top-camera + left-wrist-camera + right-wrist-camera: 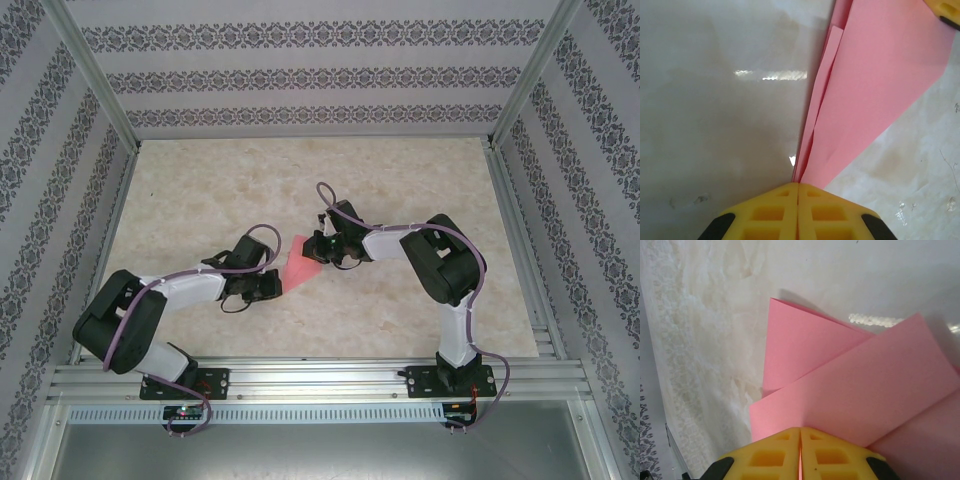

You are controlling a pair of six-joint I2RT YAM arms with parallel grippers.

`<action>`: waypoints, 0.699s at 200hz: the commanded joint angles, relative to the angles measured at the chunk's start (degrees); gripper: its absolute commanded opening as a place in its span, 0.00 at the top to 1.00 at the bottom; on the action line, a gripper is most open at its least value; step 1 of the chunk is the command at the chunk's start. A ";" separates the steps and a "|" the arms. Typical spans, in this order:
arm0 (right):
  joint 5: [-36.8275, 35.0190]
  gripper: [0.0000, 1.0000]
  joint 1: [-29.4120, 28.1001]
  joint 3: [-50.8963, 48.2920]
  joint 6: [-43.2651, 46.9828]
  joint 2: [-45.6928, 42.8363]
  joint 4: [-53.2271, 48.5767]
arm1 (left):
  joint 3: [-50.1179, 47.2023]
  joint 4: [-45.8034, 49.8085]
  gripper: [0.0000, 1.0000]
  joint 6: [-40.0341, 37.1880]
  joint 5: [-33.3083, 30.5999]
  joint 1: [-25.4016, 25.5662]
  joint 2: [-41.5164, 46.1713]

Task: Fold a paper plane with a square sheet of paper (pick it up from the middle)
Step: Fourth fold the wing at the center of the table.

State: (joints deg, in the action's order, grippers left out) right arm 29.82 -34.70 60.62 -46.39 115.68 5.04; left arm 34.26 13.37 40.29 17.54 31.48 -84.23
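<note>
pinching the paper plane, seemingly half-folded: left gripper, right gripper.

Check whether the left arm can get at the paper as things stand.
Looks like yes: the left claw is shut on an edge of the folded paper, with nothing between them. The right claw pinches another edge, so it is held at both ends.
</note>
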 commanded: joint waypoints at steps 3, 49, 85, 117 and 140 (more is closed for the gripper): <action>-5.17 0.90 -0.10 -1.75 1.85 4.38 -5.59 | -4.30 8.35 0.92 -0.69 -0.11 -0.73 0.82; -5.30 0.90 -0.10 -1.73 1.83 4.06 -5.69 | -5.61 11.35 0.92 -0.43 -2.01 -0.80 4.12; -5.40 0.90 -0.09 -1.84 2.18 3.94 -5.98 | -5.58 14.34 0.92 -0.18 -2.73 -0.81 8.94; -4.82 0.89 -0.06 -1.70 2.83 3.70 -6.00 | -3.66 17.07 0.91 0.24 -4.81 -0.88 15.61; -3.52 0.89 -0.08 -2.12 4.91 2.34 -6.32 | -1.35 18.04 0.88 0.77 -5.85 -0.90 19.38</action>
State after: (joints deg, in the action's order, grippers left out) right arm 30.30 -34.89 60.64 -45.60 115.79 5.43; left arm 29.89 27.64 40.53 14.09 31.48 -68.55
